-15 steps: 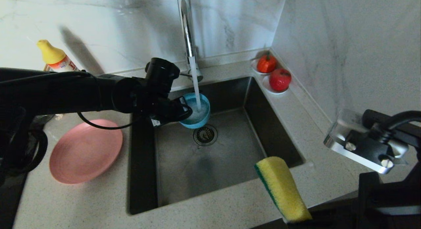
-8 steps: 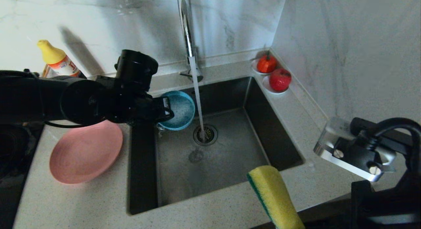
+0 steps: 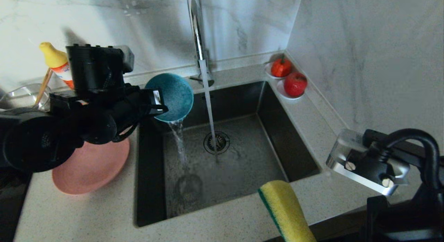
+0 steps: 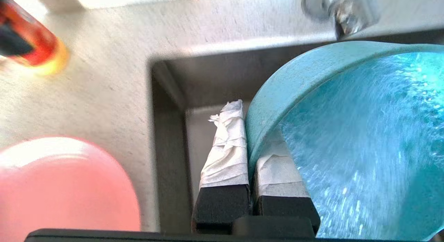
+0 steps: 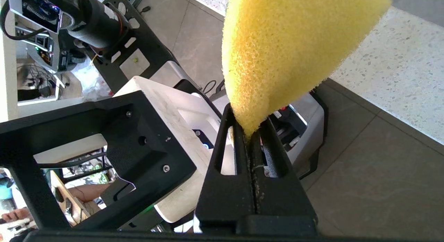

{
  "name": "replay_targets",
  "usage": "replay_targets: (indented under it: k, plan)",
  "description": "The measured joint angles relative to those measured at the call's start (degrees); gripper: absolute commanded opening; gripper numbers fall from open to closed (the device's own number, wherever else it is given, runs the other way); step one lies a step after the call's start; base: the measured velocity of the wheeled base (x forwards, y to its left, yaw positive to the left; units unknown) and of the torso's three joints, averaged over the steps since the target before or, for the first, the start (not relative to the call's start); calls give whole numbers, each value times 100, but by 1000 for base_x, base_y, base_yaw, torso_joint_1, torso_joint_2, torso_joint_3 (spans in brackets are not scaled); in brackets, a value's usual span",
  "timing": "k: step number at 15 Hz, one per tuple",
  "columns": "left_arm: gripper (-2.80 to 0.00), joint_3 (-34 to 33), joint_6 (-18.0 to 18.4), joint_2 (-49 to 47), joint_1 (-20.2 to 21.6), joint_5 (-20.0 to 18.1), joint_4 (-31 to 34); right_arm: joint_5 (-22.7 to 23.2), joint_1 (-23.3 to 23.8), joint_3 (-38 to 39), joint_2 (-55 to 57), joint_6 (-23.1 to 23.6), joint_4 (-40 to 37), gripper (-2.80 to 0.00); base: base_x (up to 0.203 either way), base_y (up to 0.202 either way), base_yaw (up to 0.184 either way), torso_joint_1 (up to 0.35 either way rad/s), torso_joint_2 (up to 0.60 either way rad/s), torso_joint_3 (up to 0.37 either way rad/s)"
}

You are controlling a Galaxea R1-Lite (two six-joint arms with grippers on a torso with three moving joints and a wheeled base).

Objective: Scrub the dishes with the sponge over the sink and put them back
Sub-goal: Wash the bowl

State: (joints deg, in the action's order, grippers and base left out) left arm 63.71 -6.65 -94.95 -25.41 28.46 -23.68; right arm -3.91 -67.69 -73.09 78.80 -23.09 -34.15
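Note:
My left gripper [image 3: 160, 103] [image 4: 248, 131] is shut on the rim of the teal-blue bowl [image 3: 172, 95] [image 4: 347, 138], one finger outside and one inside. It holds the bowl tilted on edge above the back left of the sink [image 3: 242, 165], and water spills from the bowl into the basin. The pink plate [image 3: 92, 169] [image 4: 62, 190] lies on the counter left of the sink. Brown chopsticks [image 3: 43, 86] stand in a glass bowl at the far left. My right gripper [image 5: 248, 131] is shut on the yellow sponge [image 3: 285, 210] [image 5: 284, 51], held upright over the counter's front edge, in front of the sink.
The chrome tap [image 3: 196, 30] runs a stream onto the drain strainer [image 3: 217, 142]. A yellow-capped bottle [image 3: 55, 59] [image 4: 31, 47] stands at the back left. Two red fruits on white saucers [image 3: 288, 77] sit in the back right corner by the wall.
My left gripper has lifted the bowl out of the tap stream, carried it left and up, and tipped it so its water pours out. The sponge has drifted slightly left and down.

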Motion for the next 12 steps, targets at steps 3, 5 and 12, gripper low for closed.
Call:
replay_targets:
  k: [3,5,12]
  plan:
    - [-280,-252,156,210,0,-4,-273,9,9,22,-5,0,-2,-280,0,0,0,0,0,0]
    - [-280,-353,280,254,5,-1,-645,12,11,24,-5,0,-2,-280,0,0,0,0,0,0]
    - [-280,-846,802,213,7,2,-2517,17,6,24,-9,0,-13,-280,0,0,0,0,0,0]
